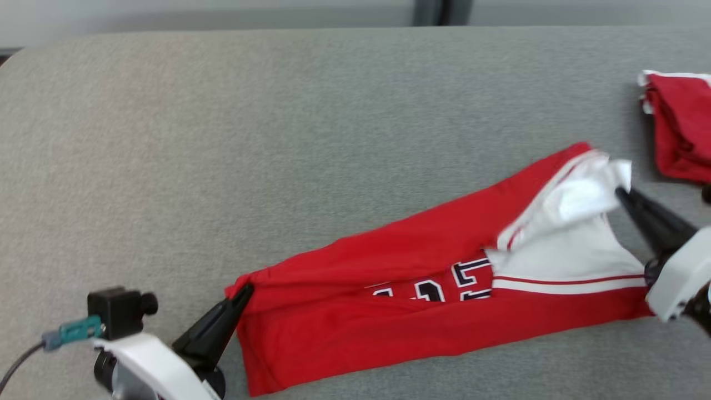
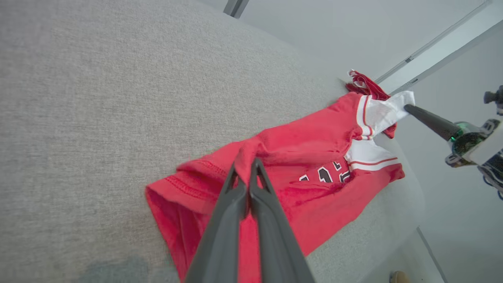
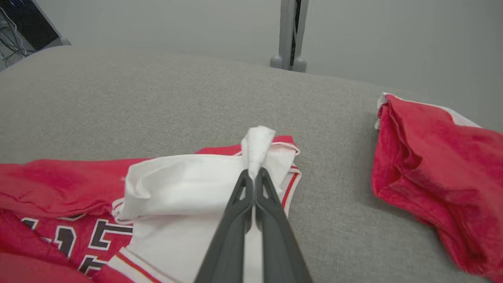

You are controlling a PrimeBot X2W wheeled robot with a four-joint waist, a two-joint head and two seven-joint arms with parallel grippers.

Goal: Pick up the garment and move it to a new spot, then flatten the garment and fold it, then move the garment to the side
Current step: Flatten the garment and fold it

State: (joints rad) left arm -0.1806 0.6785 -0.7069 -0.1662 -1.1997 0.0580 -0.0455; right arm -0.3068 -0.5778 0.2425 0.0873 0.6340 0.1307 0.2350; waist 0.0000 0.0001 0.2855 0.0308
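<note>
Red cloth, count: two pieces. The garment (image 1: 422, 311) lies stretched long across the middle, from lower left to upper right, doubled over lengthwise. The second red garment (image 1: 680, 128) is bunched near the right edge, apart from the first, just beyond its white end.
Under both: one grey fabric surface (image 1: 278, 139).
Grippers, count: two, one at each end of the garment.
At the lower-left end: left gripper (image 1: 246, 290), fingers pressed together, pinching the red hem corner.
At the upper-right end: right gripper (image 1: 620, 192), fingers closed on a tuft of the white panel (image 1: 566, 250); in the right wrist view the tuft pokes out past the tips.
White panel, count: one, edged with thin red stripes.
Numerals (image 1: 461, 280): black with white outline, partly tucked under the red fold; number and count unreadable.
Behind the surface: one grey post (image 3: 290, 35), top cut off by the frame.
On the left wrist: one teal connector (image 1: 78, 330) with one dark cable (image 1: 19, 361) running off the edge.
Cut off: second red garment past the right edge of the head view; both gripper bodies clipped by the frame.
Hard to make out: how many layers sit between each pair of fingers; head view slightly soft.
</note>
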